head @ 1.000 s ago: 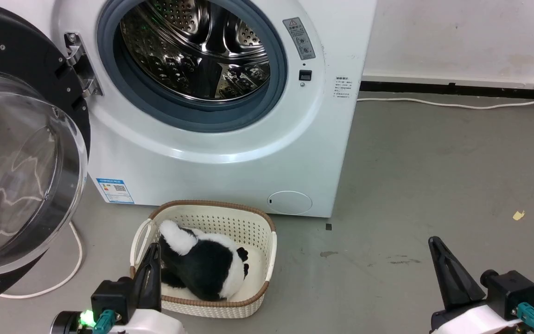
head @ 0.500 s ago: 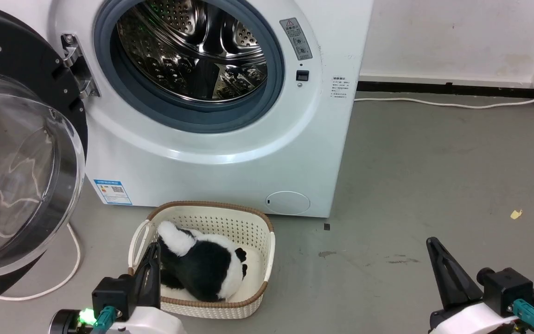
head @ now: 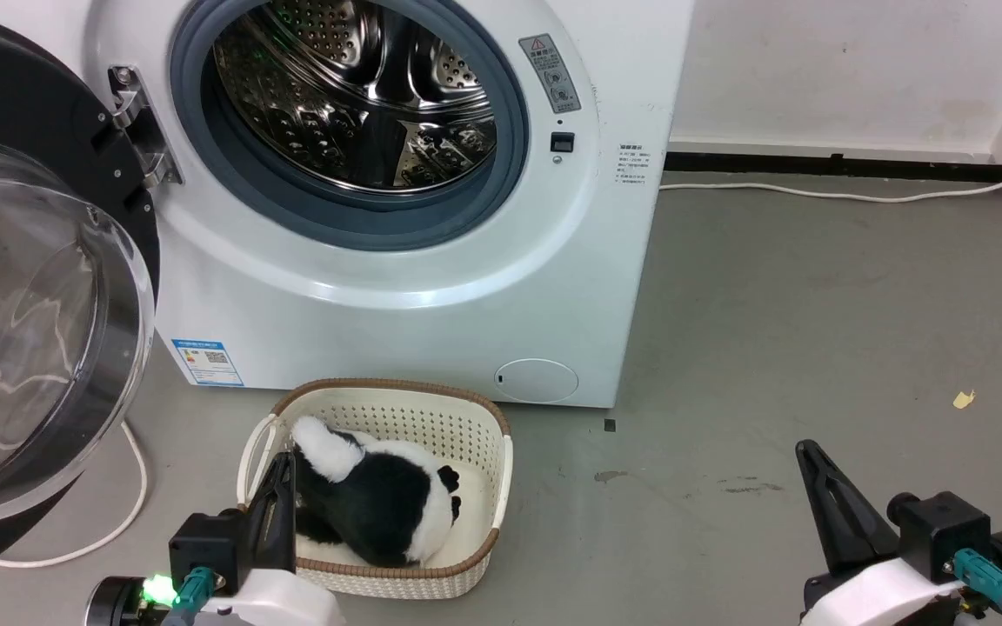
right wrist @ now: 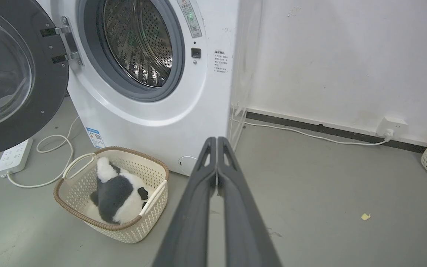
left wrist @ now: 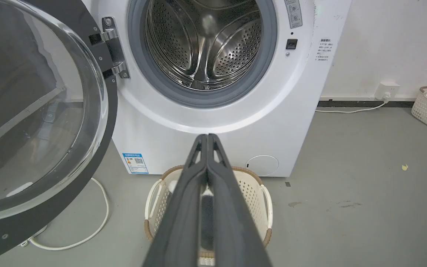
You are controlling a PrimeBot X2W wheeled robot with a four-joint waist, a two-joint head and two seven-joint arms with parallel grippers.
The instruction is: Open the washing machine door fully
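Camera alone has shifted; the washing machine door [head: 31,296] stands wide open at left, apparently complete; left gripper [left wrist: 207,138], right gripper [right wrist: 217,140] closed, empty.

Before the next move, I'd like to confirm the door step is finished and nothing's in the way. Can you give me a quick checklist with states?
1. Large round glossy black washing machine door standing well clear of the opening of the boxy white washing machine: ok.
2. Door at its hinge limit: cannot tell.
3. Left gripper shut, apart from the door: ok.
4. Right gripper shut, holding nothing: ok.
5. Cream perforated basket with black-and-white plush toy apart from the door: ok.
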